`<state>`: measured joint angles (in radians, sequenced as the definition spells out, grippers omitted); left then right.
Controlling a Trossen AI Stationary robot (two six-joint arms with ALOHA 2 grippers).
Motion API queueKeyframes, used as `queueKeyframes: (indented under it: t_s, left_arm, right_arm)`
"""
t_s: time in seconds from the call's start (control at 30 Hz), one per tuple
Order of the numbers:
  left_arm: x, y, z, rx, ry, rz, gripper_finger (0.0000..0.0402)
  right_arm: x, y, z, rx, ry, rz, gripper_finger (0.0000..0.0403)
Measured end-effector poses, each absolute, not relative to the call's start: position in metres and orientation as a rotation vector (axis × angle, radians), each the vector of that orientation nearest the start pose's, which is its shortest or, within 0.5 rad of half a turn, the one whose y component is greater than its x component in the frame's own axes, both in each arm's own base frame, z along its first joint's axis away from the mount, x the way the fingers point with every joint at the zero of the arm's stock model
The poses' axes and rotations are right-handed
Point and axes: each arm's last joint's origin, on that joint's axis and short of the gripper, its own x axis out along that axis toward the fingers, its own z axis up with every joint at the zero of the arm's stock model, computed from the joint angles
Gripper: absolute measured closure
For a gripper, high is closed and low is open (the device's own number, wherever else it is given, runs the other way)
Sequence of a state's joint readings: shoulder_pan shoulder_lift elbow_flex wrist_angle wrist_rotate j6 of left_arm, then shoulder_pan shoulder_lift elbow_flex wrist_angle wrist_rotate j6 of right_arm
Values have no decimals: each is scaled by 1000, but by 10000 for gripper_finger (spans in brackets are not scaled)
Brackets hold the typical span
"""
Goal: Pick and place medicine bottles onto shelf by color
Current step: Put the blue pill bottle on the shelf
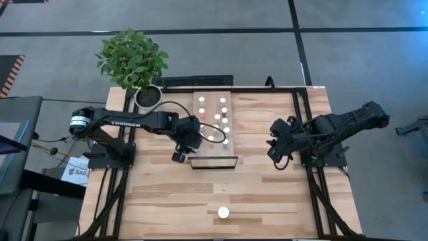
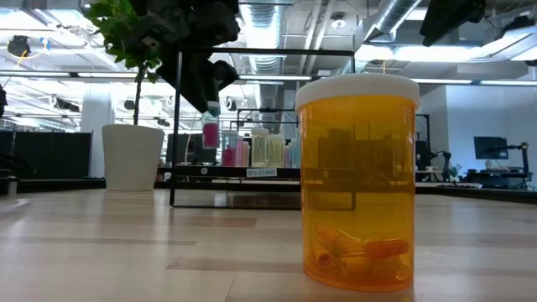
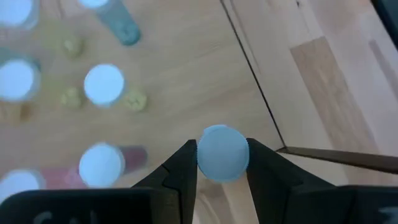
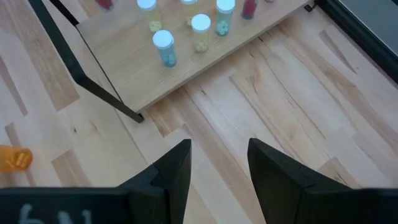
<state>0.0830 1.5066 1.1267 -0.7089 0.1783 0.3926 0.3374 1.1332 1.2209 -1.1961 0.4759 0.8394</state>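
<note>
Left claw (image 3: 222, 163) grips a white-capped pink bottle (image 2: 210, 130) above the shelf (image 1: 204, 102); right claw (image 4: 217, 163) hangs open; the large orange bottle (image 2: 358, 180) at frame centre holds capsules

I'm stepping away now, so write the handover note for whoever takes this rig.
Left gripper: shut on a pink bottle, held above the near end of the shelf.
Right gripper: open, empty, waiting over the table's right side.
Done: about ten bottles stand on the shelf.
Left: set the held bottle down with its colour; then fetch the big orange bottle, alone at the table's near edge.
</note>
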Motion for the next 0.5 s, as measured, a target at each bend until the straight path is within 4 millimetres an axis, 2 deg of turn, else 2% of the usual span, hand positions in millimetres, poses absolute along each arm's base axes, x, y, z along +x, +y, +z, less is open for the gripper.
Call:
queueKeyframes:
  t_s: [0.27,0.5]
  left_arm:
    - [299,20,244,348,996,-364,298]
    - [303,19,241,342,973,-397,298]
  right_arm:
    - [183,50,340,329,873,-523,223]
    - [183,50,341,331,872,-519,223]
